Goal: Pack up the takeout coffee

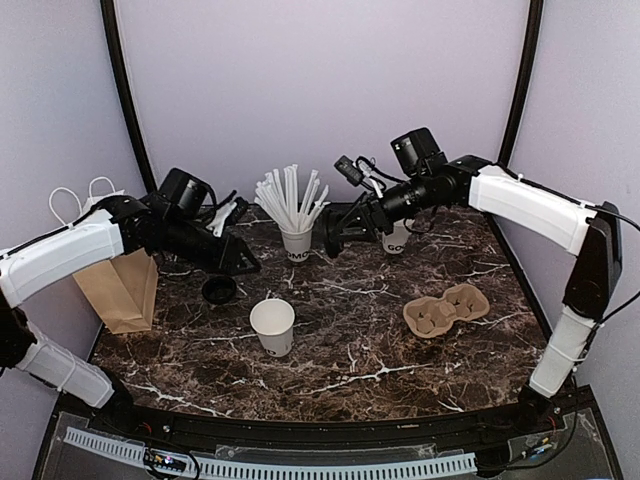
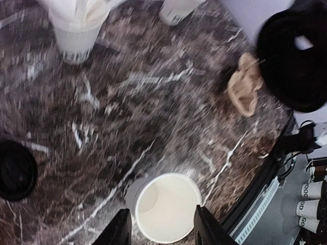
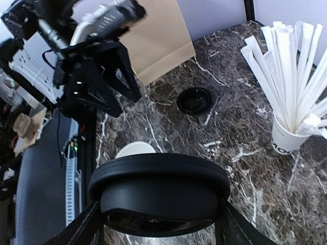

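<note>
When looking down from above, find the white paper cup [image 1: 272, 326] upright and lidless on the dark marbled worktop [image 1: 360, 365], a little left of centre and nearer the front edge than anything else. Any lettering on its side too small to make out.

Above and behind it, the left gripper [image 1: 245, 263], jaws spread. From the left wrist, blurred, the cup's open mouth framed between the two black fingers [image 2: 118, 232], apart from both. Just beside that gripper, flat on the worktop, a second black lid [image 1: 218, 290].

Across from it, the right gripper [image 1: 333, 236], up off the worktop, jaws pinching a round black lid [image 3: 161, 186] by opposite edges. Past that lid in the right wrist view, a sliver of the cup's rim.

Farther back, near the rear wall, a white cup of straws [image 1: 296, 240]. To its right, partly hidden by the right arm, another white cup [image 1: 398, 237] with dark letters.

On the right side, a brown pulp cup carrier [image 1: 446, 310]. At the left edge, a brown paper bag [image 1: 122, 290] with white handles, standing.
</note>
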{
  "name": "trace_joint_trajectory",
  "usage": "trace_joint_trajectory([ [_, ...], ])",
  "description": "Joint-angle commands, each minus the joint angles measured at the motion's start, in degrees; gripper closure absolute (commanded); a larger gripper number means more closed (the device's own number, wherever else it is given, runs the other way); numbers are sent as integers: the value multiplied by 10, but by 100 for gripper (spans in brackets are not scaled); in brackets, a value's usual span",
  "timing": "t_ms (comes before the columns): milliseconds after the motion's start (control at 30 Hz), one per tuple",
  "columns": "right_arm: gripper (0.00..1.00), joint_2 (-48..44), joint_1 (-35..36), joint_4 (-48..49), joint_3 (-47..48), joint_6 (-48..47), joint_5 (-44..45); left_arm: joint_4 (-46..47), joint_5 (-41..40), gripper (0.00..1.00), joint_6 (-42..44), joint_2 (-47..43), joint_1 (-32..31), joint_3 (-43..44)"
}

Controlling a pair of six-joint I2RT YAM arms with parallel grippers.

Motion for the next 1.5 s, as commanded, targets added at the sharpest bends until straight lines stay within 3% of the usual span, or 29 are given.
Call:
trace_joint_trajectory([
  [0,33,-47,4,-91,-29,-149,118,-129,-28,56,-8,39,-2,-35],
  [233,34,-65,6,-106,-46,-160,137,-148,-32,61,-8,107,-14,2],
  [467,34,-68,19,-131,-50,-175,150,-186,-61,78,4,171,-29,68],
  [900,34,-81,29,-138,-71,-182,152,-221,-74,98,21,238,-62,151],
  [1467,34,-91,71,-208,-55,-231,207,-193,-79,100,33,287,-78,241],
])
